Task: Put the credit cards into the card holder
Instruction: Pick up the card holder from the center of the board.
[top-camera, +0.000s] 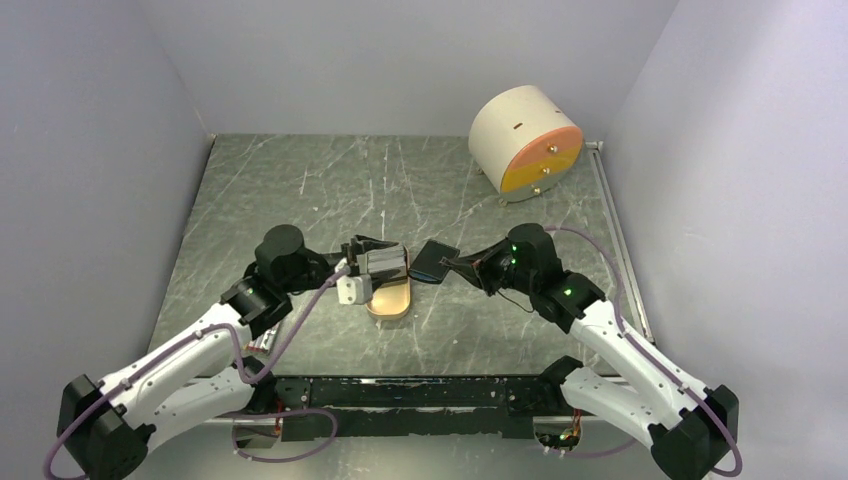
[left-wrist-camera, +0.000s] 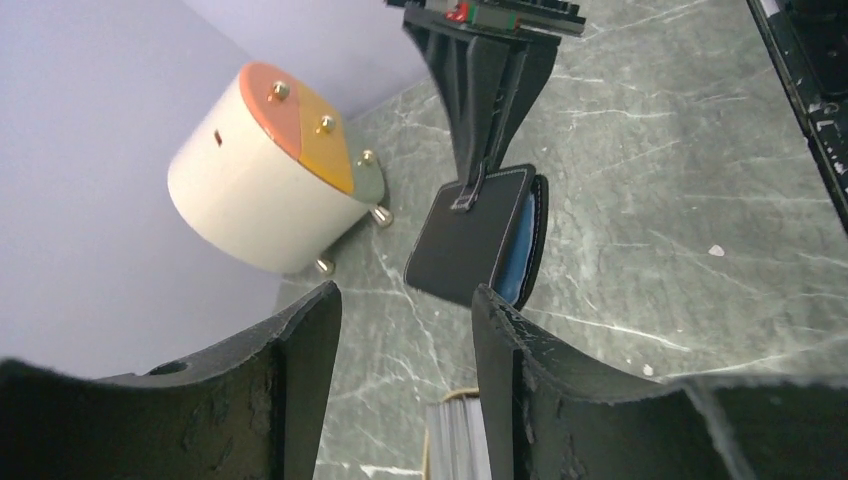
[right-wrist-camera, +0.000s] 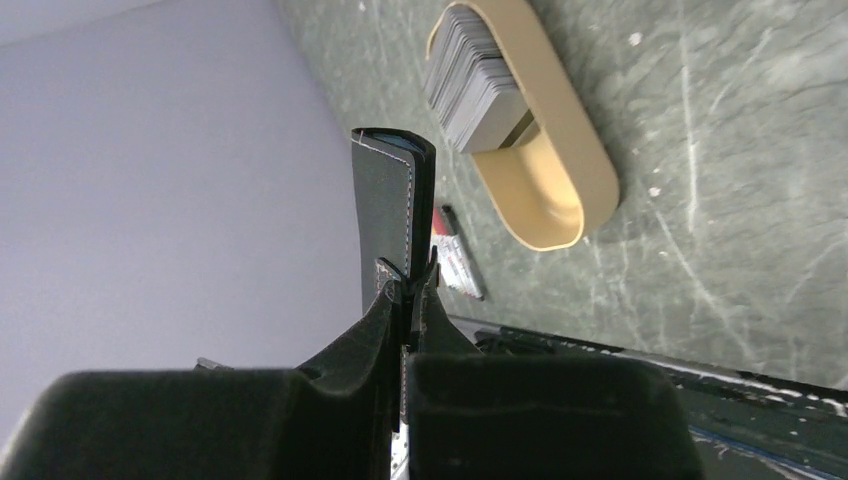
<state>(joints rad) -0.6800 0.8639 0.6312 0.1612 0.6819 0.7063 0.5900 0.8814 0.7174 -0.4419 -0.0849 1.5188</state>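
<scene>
Between tips of the right pincer (right-wrist-camera: 408, 292), the card holder (right-wrist-camera: 385, 210)

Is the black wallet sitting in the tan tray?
No, the right gripper pinches the wallet, and the tray holds only the cards.

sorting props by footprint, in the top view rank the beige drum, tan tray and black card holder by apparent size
1. beige drum, clearly largest.
2-3. tan tray and card holder: they look about alike. The left gripper covers part of the tray, so no ranking between them.
</scene>
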